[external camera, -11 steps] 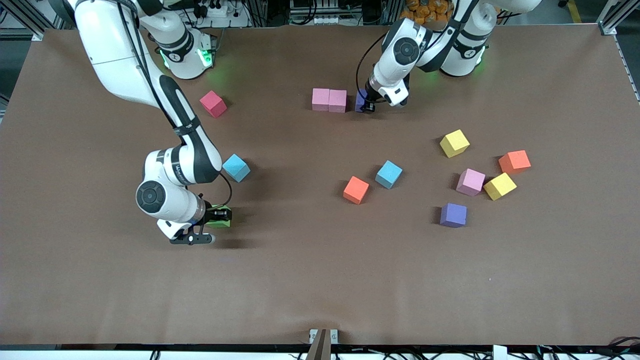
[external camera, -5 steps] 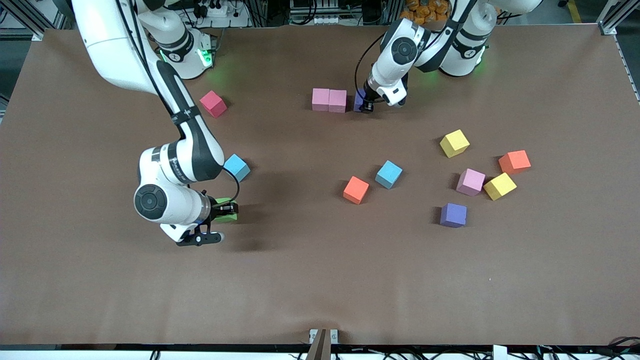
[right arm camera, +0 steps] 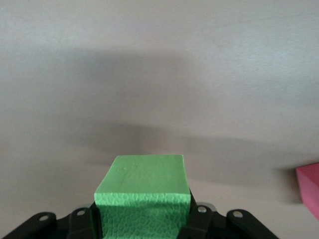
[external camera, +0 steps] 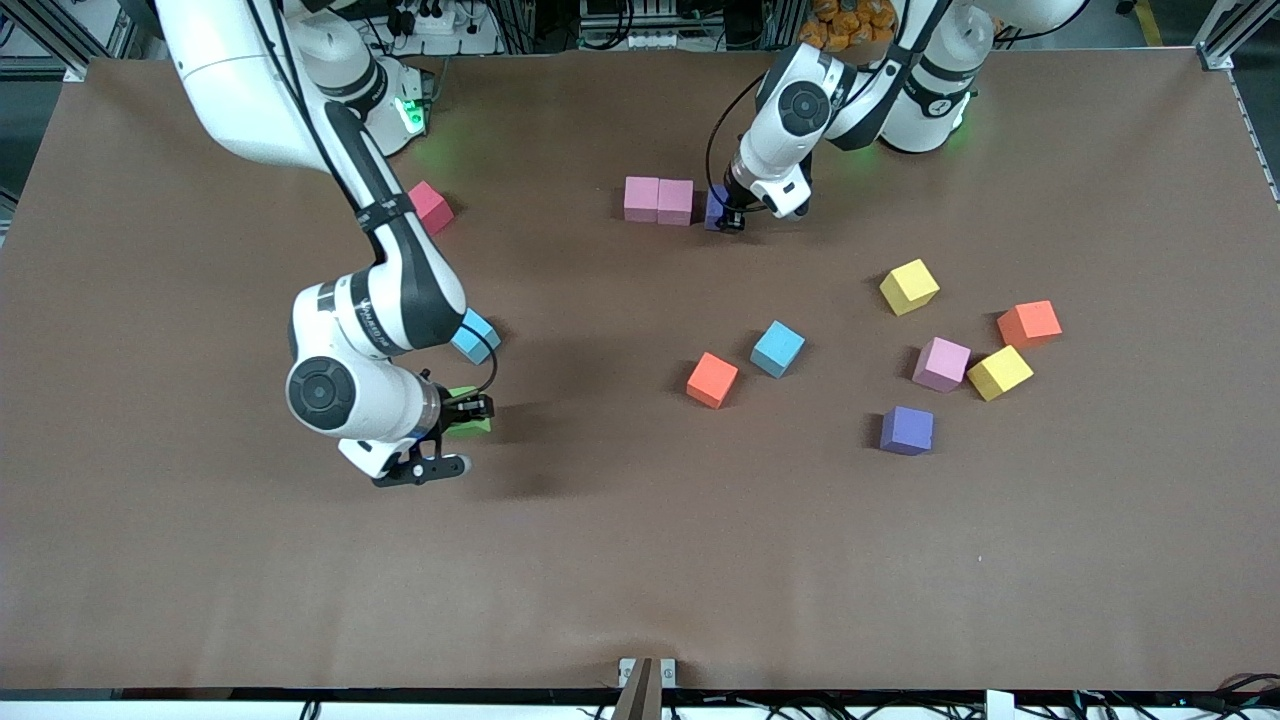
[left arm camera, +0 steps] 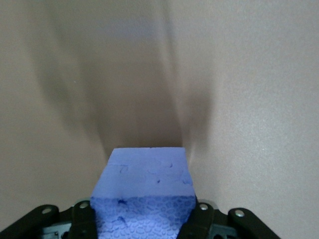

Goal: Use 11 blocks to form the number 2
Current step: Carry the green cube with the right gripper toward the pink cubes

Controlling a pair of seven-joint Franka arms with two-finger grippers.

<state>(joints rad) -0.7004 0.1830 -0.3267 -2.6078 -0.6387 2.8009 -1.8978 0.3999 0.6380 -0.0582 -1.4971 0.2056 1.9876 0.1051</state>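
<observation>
Two pink blocks (external camera: 658, 200) sit side by side near the robots' bases. Close beside them is a purple block (external camera: 714, 207) (left arm camera: 144, 191), and my left gripper (external camera: 729, 214) (left arm camera: 144, 221) is shut on it. My right gripper (external camera: 476, 410) (right arm camera: 142, 221) is shut on a green block (external camera: 466, 423) (right arm camera: 142, 189), held up over the table toward the right arm's end. Loose blocks lie around: blue (external camera: 477, 336) partly under the right arm, red (external camera: 433, 207) (right arm camera: 310, 191), red-orange (external camera: 712, 380), blue (external camera: 777, 348), pink (external camera: 941, 363), orange (external camera: 1029, 323), purple (external camera: 907, 430).
Two yellow cubes (external camera: 909, 287) (external camera: 999, 372) lie among the loose blocks toward the left arm's end. The brown table (external camera: 640, 560) is bare nearer the front camera. The right arm's elbow hangs over the red block and the blue one beside it.
My right gripper has closed on the green block and carried it a little toward the left arm's end. The left gripper, with the purple block, has crept closer to the pink pair.
</observation>
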